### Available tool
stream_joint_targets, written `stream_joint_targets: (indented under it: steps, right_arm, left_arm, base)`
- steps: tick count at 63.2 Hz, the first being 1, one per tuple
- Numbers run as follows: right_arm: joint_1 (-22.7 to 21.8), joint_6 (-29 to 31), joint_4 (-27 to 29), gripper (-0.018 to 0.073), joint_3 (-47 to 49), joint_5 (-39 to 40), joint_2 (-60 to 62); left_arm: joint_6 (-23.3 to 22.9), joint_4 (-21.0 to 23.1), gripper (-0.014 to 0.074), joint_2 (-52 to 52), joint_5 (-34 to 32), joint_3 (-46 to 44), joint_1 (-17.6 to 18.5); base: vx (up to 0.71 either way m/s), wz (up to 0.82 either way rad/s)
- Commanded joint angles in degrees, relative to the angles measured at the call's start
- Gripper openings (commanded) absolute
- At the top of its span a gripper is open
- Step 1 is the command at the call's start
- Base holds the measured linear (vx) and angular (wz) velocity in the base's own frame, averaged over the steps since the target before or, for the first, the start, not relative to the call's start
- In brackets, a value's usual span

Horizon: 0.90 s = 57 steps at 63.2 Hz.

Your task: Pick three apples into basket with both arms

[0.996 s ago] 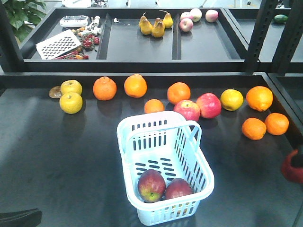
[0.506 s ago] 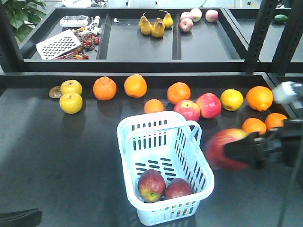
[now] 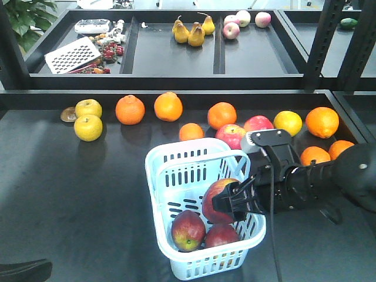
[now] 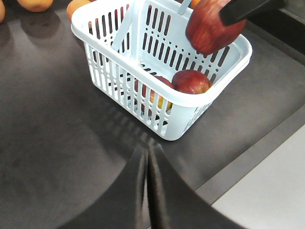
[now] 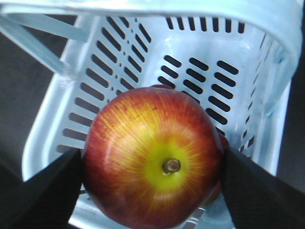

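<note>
apples: three; two [image 3: 188, 230] [image 3: 221, 234] lie in basket [image 3: 161, 158], third [image 3: 216, 200] held over it
right tool [image 3: 228, 202]: clamped on third apple
left tool [image 4: 145, 191]: fingers together, holding nothing, above table [image 3: 70, 188]
oranges in the table row: seven
pears: four

3 dark red apples [image 3: 188, 230]. 1 basket [image 3: 154, 188]. Middle row: approx. 7 oranges [image 3: 130, 110], 3 yellow fruits [image 3: 88, 128], 2 pink-red apples [image 3: 232, 135]. Top of frame: 4 pears [image 3: 195, 34], 4 pale apples [image 3: 262, 19].
</note>
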<state>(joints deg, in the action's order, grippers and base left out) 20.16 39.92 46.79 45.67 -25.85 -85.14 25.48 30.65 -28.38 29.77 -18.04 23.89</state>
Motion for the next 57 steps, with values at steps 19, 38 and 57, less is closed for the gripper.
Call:
stream_joint_targets:
  steps: [19,38,57]
  right_arm:
    - [0.0,3.0,1.9,0.0718,1.5,2.7,1.0]
    - [-0.1,5.6,0.3,0.0463,1.5,-4.1,5.1]
    - [-0.1,5.4,-4.3,-0.001,0.9,-11.4,19.2]
  left_arm:
    - [-0.4,1.6,-0.0006,0.1,-3.5,-1.2,-0.1]
    - [-0.4,1.6,-0.0006,0.1,-3.5,-1.2,-0.1]
    - [-0.4,1.6,-0.0006,0.1,-3.5,-1.2,-0.1]
  base:
    - [0.0,0.0]
    - [0.0,0.0]
    - [0.0,0.0]
